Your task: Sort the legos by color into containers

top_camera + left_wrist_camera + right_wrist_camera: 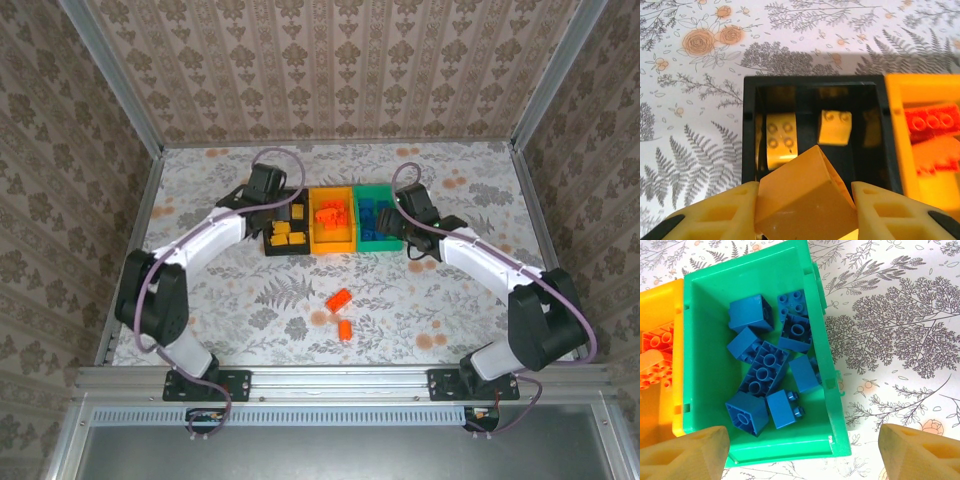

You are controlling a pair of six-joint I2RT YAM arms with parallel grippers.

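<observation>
Yellow brick (800, 185) pinched between the left gripper's (805, 212) fingers, just above the black bin (749, 130), which holds other yellow bricks (780, 140). Right gripper (802, 447) hangs wide open and empty over the green bin (705, 365) of blue bricks (765, 370). Two red bricks (339, 298) lie loose on the table (250, 300), nearer the arms.

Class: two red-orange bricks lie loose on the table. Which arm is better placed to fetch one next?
Probably the right arm: the right pincer is open and empty over the green bin, while the left pincer grips a yellow brick above the black bin.
</observation>
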